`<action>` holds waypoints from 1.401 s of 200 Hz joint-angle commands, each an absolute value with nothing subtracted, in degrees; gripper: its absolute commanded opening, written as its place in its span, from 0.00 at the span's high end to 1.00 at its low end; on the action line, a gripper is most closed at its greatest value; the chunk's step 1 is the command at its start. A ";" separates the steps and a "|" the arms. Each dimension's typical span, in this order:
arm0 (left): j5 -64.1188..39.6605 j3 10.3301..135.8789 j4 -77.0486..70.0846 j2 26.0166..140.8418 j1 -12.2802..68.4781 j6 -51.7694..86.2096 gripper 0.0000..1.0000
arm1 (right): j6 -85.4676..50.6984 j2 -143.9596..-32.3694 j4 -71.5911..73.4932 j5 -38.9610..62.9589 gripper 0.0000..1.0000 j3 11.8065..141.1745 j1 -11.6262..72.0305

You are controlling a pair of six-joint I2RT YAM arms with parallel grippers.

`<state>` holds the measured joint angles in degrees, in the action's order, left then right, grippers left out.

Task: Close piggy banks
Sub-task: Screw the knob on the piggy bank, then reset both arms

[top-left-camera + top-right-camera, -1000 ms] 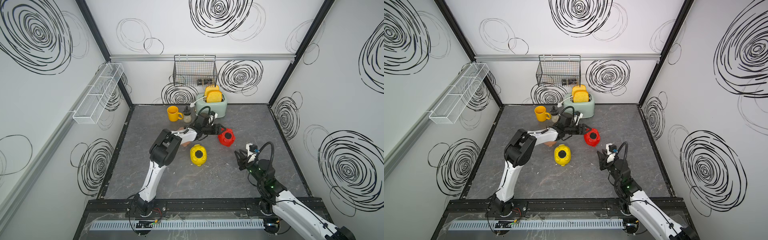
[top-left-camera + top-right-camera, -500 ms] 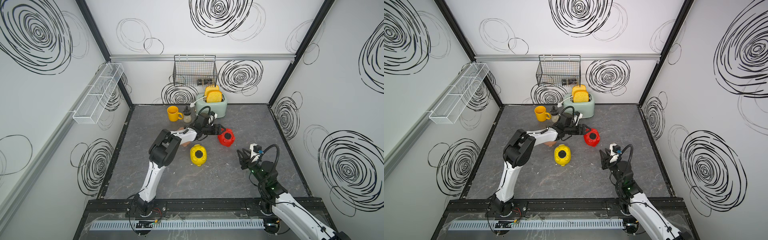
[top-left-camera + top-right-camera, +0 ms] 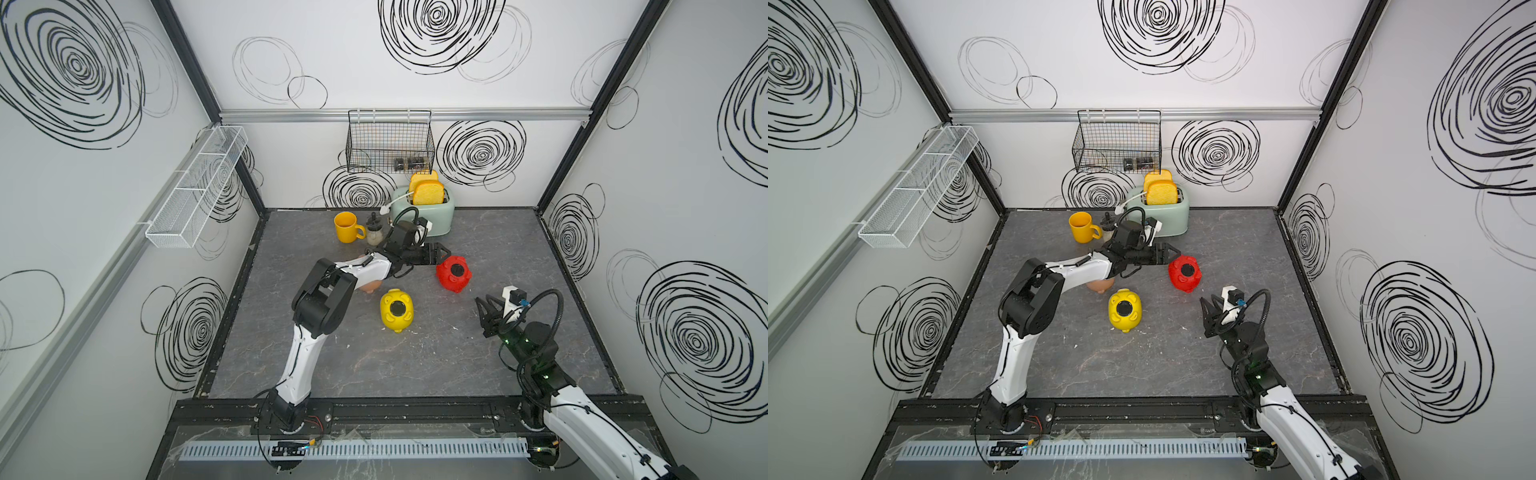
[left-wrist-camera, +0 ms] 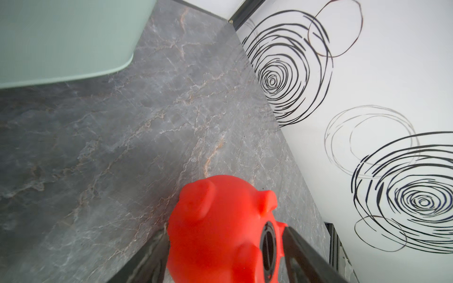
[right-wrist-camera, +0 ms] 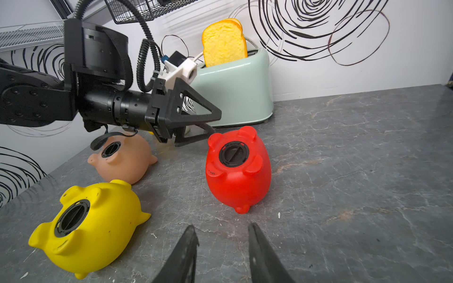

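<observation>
Red piggy bank (image 5: pixel 237 171) lies near toaster (image 5: pixel 240 93), left gripper (image 5: pixel 217 123) just beside.

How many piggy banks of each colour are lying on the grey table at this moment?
Red glossy plastic piggy bank: 1
Yellow glossy plastic piggy bank: 1
Pale pink glossy plastic piggy bank: 1
Total: 3

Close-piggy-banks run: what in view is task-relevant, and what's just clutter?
Job: red piggy bank, yellow piggy bank, pink piggy bank.
Lying about: yellow mug, small jar, toaster, toast, black wire basket, white mesh shelf.
</observation>
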<state>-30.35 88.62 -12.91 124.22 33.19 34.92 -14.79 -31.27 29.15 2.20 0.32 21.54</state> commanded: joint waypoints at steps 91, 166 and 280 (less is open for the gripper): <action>-8.79 55.36 -16.28 79.61 32.52 27.54 0.22 | -16.69 -30.93 31.00 -0.26 0.62 -2.91 20.90; 22.76 20.58 -23.55 41.07 32.43 22.79 0.14 | -19.68 -31.55 29.92 -2.19 0.61 -1.91 17.69; 39.40 -2.11 -51.01 31.86 24.38 -4.98 0.00 | -13.46 -42.85 26.99 -5.62 0.60 11.32 4.07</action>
